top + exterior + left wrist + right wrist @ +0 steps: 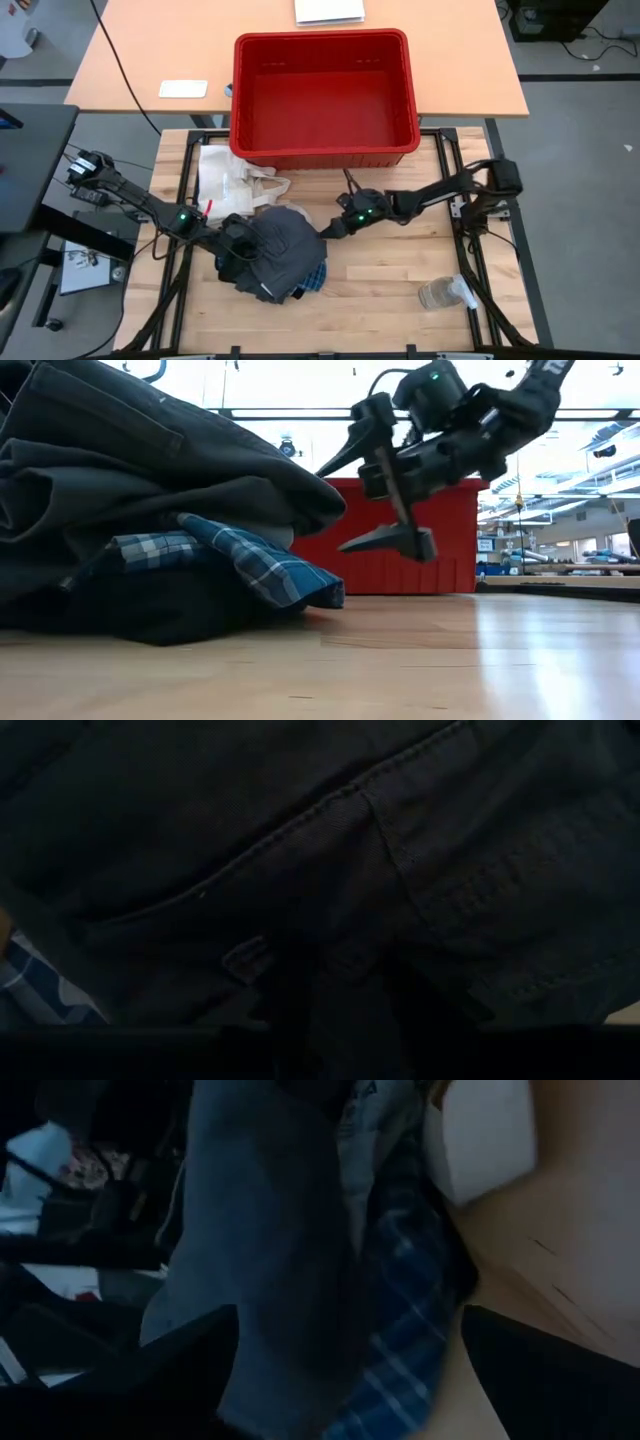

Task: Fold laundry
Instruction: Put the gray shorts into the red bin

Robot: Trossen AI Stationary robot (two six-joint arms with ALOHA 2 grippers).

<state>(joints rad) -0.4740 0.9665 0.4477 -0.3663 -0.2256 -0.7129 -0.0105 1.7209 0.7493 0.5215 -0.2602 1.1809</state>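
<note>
The dark grey garment [285, 250] lies heaped on the blue-and-white plaid shirt [312, 280] at the table's middle left. In the low view the plaid shirt [260, 565] sticks out from under the dark garment [150, 470] and rests on the table. My left gripper [235, 248] is at the heap's left edge, and its wrist view is filled with dark cloth [320, 870]. My right gripper [330, 228] is open at the heap's right edge, off the table in the low view [375, 500]. Its wrist view shows the dark garment [270, 1260] and the plaid shirt [400, 1310] between its fingers. My right gripper stands open, slanting down from the table's right side toward the heap's right edge. Whether its fingers [345, 455] touch the dark garment, I cannot tell.
A red bin [325, 150] stands at the table's far side. A cream tote bag [230, 178] lies behind the heap at the left. A clear plastic bottle [445, 293] lies near the front right corner. Bare wood shows between the heap and the bottle.
</note>
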